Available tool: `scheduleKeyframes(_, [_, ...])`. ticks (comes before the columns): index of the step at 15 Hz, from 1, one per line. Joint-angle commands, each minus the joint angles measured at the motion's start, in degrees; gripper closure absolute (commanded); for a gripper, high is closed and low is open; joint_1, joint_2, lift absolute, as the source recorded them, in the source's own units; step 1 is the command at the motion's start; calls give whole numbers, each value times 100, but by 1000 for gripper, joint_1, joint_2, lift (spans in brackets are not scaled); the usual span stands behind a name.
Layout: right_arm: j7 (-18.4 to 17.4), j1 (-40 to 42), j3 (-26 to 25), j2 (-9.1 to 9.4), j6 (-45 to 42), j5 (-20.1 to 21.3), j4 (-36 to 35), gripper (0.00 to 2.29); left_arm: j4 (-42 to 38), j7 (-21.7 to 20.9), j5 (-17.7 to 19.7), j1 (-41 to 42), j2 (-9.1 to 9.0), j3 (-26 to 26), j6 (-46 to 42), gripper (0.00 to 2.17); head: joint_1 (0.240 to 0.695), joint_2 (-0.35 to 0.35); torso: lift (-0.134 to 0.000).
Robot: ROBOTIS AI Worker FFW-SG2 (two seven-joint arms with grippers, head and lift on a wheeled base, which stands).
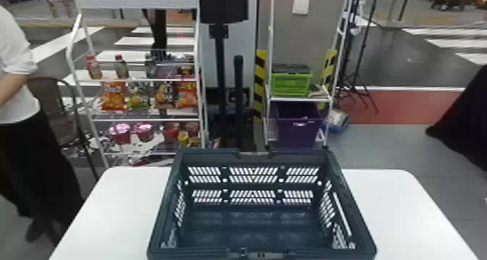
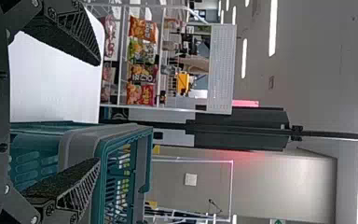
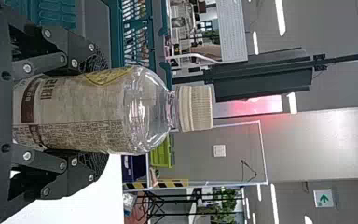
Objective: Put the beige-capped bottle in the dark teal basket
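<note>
A: Head view first. Dark teal basket (image 1: 208,158) on the white table (image 1: 395,205), seen from above: slotted walls and floor in sight. What do the wrists give?

B: Right wrist view has the beige-capped bottle (image 3: 98,109), upright, cap up, clamped between both fingers of the right gripper (image 3: 105,110). Clear shoulder, pale printed label, yellow patch. It is near the basket; can't tell if they touch

A: And the left?

B: Left wrist view: left gripper (image 2: 98,112), fingers wide apart. One finger lies across the sight of the table, the other across that of the basket's side

A: Other containers, from the head view. White rack (image 1: 203,114): drinks bottles (image 1: 122,67) on the upper shelf, snack bags (image 1: 113,95) below, then pink-topped tubs (image 1: 120,133). Farther right, a green crate (image 1: 291,83) above a purple bin (image 1: 299,130). Contents of those two: can't tell

B: Right wrist view adds a green arrow sign (image 3: 324,199); left wrist view repeats the snack bags
</note>
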Motion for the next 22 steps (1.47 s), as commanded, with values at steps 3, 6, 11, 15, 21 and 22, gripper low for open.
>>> scheduleKeyframes(3, [0,-1,-9,0,193,0,-358,2280,-2,-2,0,-9,1,5,20,157,499,0,0])
scheduleKeyframes(6, [0,-177,-17,-9,861,9,-912,2280,-2,-2,0,0,1,5,20,157,499,0,0])
scheduleKeyframes(11, [-44,-1407,35,0,3779,70,-1738,2283,25,7,0,18,-7,5,2,157,499,0,0])
scheduleKeyframes(15, [-114,-2655,246,-9,6135,132,-1905,2280,60,7,0,70,-16,23,-86,157,499,0,0])
scheduleKeyframes(21, [-378,-4853,985,-70,9264,0,-1395,2280,77,-2,0,62,-16,14,-86,157,499,0,0])
scheduleKeyframes(22, [-431,-5125,1160,-44,9686,-26,-1219,2280,95,-2,0,70,-25,14,-103,157,499,0,0])
